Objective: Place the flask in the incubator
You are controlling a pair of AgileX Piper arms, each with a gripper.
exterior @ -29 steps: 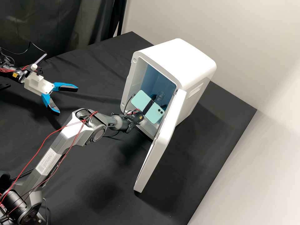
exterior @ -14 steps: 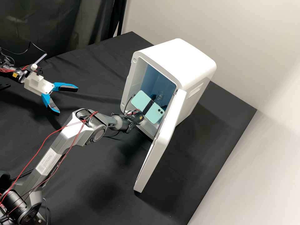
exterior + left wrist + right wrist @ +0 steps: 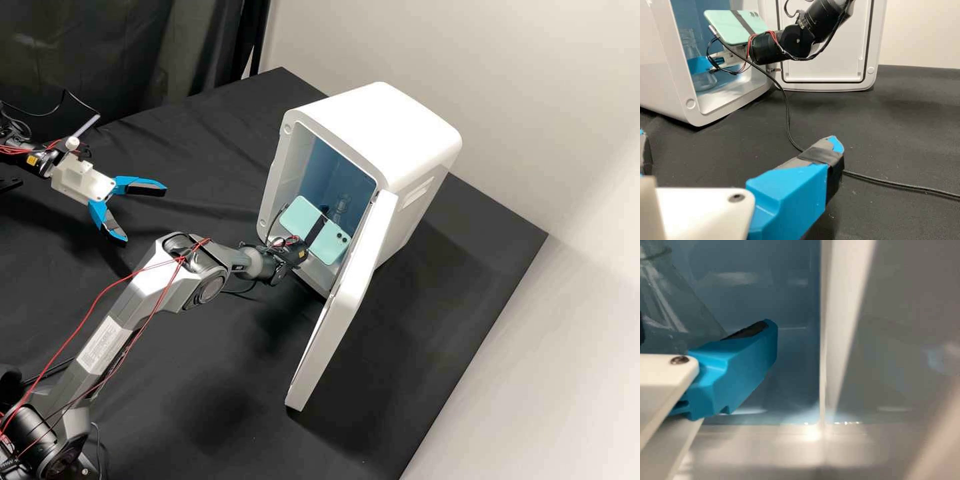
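Note:
The white incubator (image 3: 400, 133) stands on the bench with its door (image 3: 347, 300) swung open. A clear glass flask (image 3: 342, 202) stands inside on the blue floor. My right arm (image 3: 253, 263) reaches through the opening, a mint phone (image 3: 313, 227) strapped to its wrist. Inside, my right gripper (image 3: 695, 330) is open around the flask (image 3: 670, 300), with the glass clear of the blue finger (image 3: 730, 370). The left wrist view shows the flask (image 3: 692, 67) behind that arm. My left gripper (image 3: 143, 213) hangs open at the far left, holding nothing.
A black cable (image 3: 890, 182) trails across the bench (image 3: 220, 373) from the right arm's wrist. The open door juts toward the front. A white wall rises to the right, past the bench's edge, and dark curtains hang behind.
The right wrist with its phone has shifted slightly inside the incubator, and the flask's neck shows more upright. The left arm has not moved.

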